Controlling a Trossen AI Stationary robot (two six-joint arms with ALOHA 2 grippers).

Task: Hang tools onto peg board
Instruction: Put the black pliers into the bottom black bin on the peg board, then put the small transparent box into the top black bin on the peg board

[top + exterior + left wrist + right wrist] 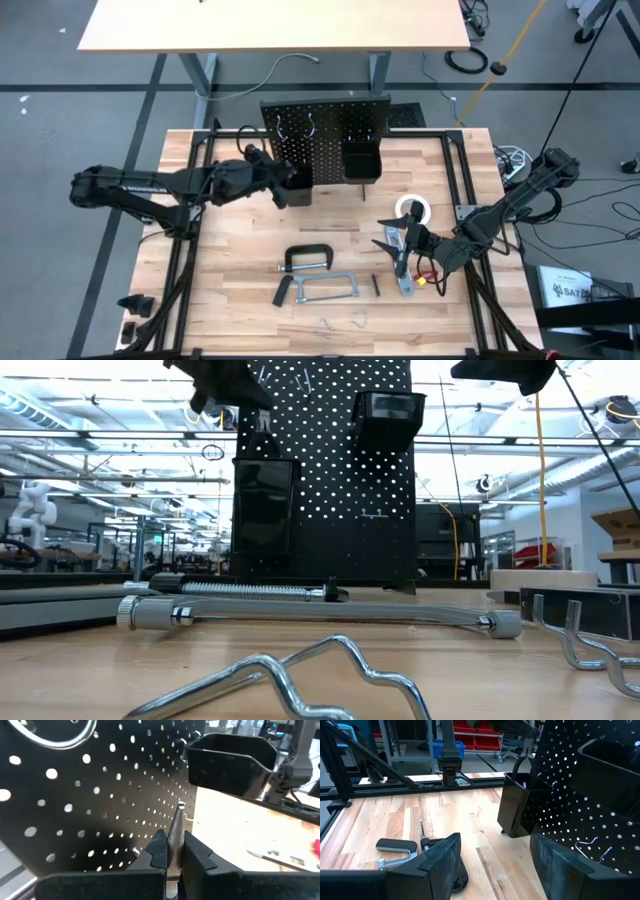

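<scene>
The upright black peg board (pixel 325 140) carries two black bins, a left bin (pixel 297 190) and a right bin (pixel 360 162). My left gripper (pixel 172 837) hangs at the board's left part, over the left bin (pixel 262 510), shut on a thin silver tool (pixel 176 822). My right gripper (pixel 492 855) hovers open at the table's right, above a long grey-blue spirit level with a small red-and-yellow thing beside it. A white tape roll (pixel 412 210), a black C-clamp (pixel 308 260) and a grey hacksaw (pixel 325 290) lie flat on the table. My left gripper pinches the thin silver tool between its two fingers (pixel 159 851), seen edge-on. The tool's free end (pixel 181 806) sticks out forward past the fingertips, close to the peg board's face. The gripper points nearly level from the table's left. The tool is clear of the table.
Loose wire hooks (pixel 340 322) lie near the table's front edge, close in front of the low camera (pixel 300 670). A black frame (pixel 465 170) runs round the tabletop. A second table (pixel 270 25) stands behind the board.
</scene>
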